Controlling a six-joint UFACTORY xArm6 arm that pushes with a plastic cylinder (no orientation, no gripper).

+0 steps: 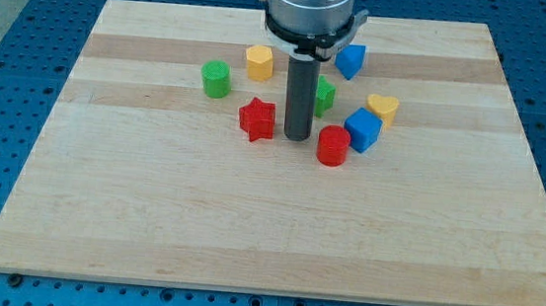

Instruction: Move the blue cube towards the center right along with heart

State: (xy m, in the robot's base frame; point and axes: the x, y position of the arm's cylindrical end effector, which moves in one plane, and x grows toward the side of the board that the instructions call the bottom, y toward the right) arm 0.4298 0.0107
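Note:
The blue cube [362, 130] lies right of the board's middle. The yellow heart [383, 107] touches its upper right corner. My tip [297, 137] rests on the board left of the cube, between the red star [256, 119] and the red cylinder [333, 145]. The red cylinder sits against the cube's lower left side, between my tip and the cube.
A second blue block [350, 60] lies toward the view's top. A green block [325, 95] is partly hidden behind the rod. A yellow hexagon [259, 62] and a green cylinder [216, 79] lie at upper left. The wooden board [149, 212] sits on a blue perforated table.

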